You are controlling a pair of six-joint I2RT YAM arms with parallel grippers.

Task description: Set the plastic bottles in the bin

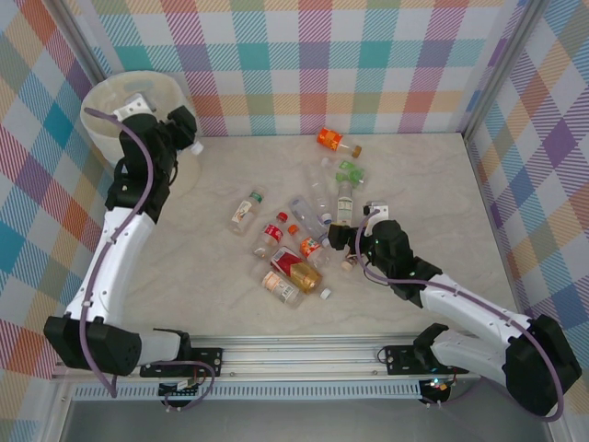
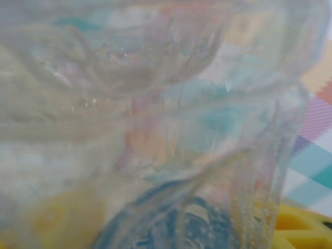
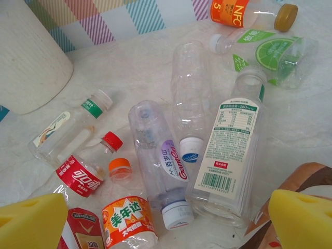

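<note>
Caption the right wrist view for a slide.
Open pincer hovers over scattered plastic bottles on the marbled table, the cream bin at upper left.

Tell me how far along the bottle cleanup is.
Done: unclear, the bin hides its contents. In hand: the left gripper has a clear bottle between its fingers beside the bin. Left: roughly ten bottles lie on the table, the open right gripper above them.
</note>
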